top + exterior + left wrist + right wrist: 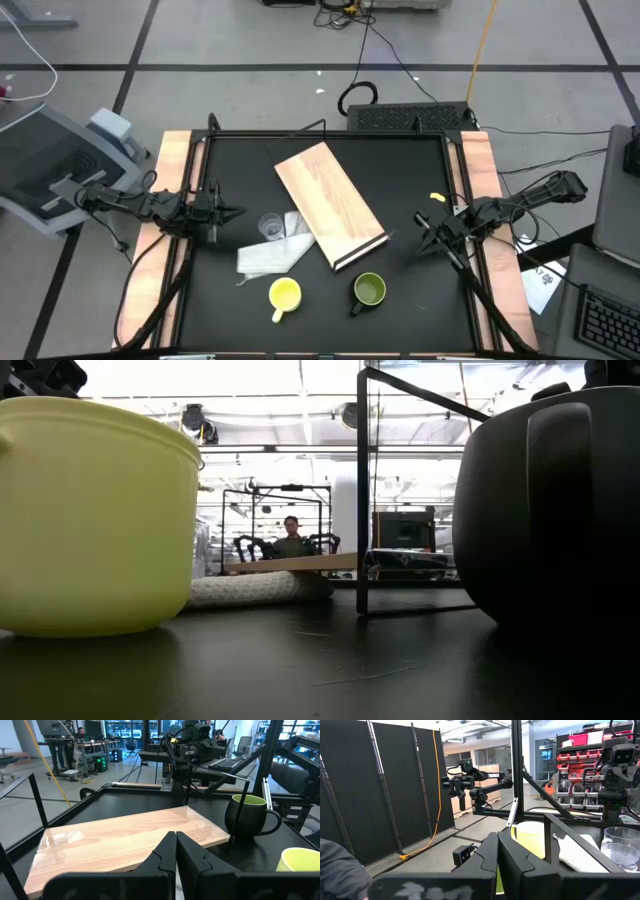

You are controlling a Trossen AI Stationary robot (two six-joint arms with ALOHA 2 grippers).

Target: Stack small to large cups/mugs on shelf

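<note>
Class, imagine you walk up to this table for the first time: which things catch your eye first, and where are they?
The light-wood shelf lies slantwise across the middle of the black table. Near the front edge stand the yellow mug and the green mug, side by side but apart. The clear cup sits by a white cloth at the shelf's left, and both hands wait shut at the table's sides.

Left gripper (232, 212) sits at the left side of the bench, fingers pressed together, holding nothing. Right gripper (422, 232) sits at the right side, likewise closed and empty. Both arms extend inward, low.
</note>
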